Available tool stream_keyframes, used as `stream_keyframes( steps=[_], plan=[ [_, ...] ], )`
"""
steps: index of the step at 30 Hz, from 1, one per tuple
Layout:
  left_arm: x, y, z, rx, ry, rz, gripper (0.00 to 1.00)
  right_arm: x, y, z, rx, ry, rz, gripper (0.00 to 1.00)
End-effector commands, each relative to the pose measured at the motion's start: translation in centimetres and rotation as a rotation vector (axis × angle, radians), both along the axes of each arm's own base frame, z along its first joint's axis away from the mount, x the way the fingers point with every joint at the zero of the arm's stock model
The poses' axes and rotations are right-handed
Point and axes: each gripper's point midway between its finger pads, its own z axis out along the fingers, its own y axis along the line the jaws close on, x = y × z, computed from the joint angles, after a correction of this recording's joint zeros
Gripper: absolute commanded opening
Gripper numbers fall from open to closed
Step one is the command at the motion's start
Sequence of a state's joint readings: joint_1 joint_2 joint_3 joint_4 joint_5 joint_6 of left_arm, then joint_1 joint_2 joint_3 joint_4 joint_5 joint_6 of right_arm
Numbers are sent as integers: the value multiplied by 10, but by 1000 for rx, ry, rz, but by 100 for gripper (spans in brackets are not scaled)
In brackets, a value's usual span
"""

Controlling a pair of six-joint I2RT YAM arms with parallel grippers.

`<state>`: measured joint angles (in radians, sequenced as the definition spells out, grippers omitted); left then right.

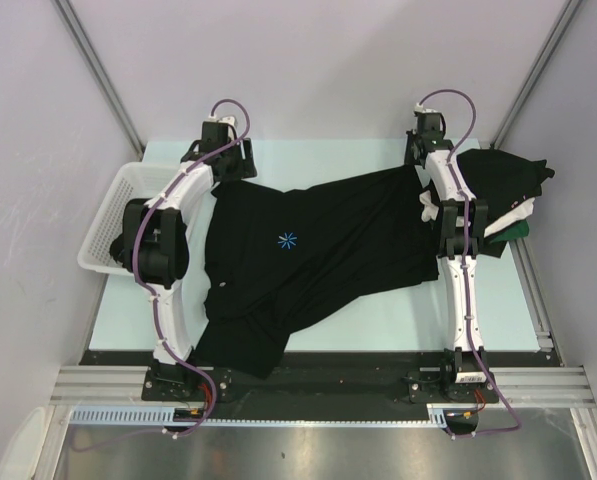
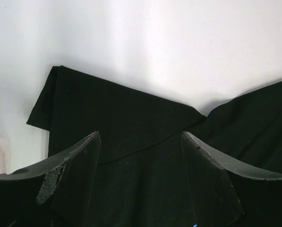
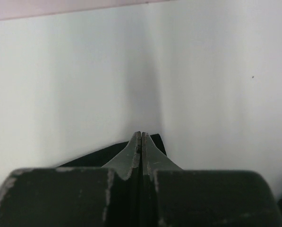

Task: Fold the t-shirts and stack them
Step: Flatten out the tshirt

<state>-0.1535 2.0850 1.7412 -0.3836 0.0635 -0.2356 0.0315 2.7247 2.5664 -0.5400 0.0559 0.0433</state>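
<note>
The short-sleeved black cloth t-shirt (image 1: 308,260) lies spread front up across the pale table (image 1: 378,325), its near sleeve rumpled and drooping over the front edge. The step in hand looks like taking hold of the far edge, for spreading or a first fold. The right gripper (image 3: 141,142) is pressed together on a corner of the black cloth; the left gripper (image 2: 140,179) hangs with fingers apart over the shirt's far left sleeve. Next, I judge, the left must drop and pinch (matching its partner). A pile of folded shirts (image 1: 503,185) sits far right. No readable writing, only a small blue starburst chest mark (image 1: 288,240)
</note>
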Motion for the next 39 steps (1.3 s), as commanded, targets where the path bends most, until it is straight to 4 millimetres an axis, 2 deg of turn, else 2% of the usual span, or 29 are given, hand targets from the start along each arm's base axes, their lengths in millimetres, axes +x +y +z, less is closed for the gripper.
stream_keyframes(
  steps=[1,2,3,4,5,7,13,24,33,36,37,39],
  plan=[
    [14,0,35,-19,-88,-5,75,25,-4,41,-25,-146,-27,0],
    [14,0,35,-23,-87,-5,74,24,-5,44,-29,-148,-27,0],
    [13,-1,35,-26,-86,-7,75,23,-7,45,-36,-143,-34,4],
    [13,-1,35,-27,-85,-8,74,21,-9,45,-50,-139,-43,13],
    [12,-2,34,-30,-84,-13,75,19,-9,44,-56,-128,-41,28],
    [12,-4,33,-36,-83,-20,75,17,-12,43,-58,-121,-39,46],
    [14,-6,36,-43,-92,-29,75,17,-17,41,-68,-116,-42,56],
    [13,-6,40,-46,-96,-31,75,5,-10,27,-48,-52,-29,48],
    [9,-7,37,-49,-87,-35,75,-5,-8,12,-49,1,-30,55],
    [9,-6,38,-48,-89,-35,75,-6,-5,6,-44,13,-20,49],
    [9,-6,36,-47,-85,-35,75,-6,-5,4,-44,15,-22,41],
    [9,-6,36,-43,-86,-35,75,-6,-1,-1,-37,19,-13,35]
  ],
)
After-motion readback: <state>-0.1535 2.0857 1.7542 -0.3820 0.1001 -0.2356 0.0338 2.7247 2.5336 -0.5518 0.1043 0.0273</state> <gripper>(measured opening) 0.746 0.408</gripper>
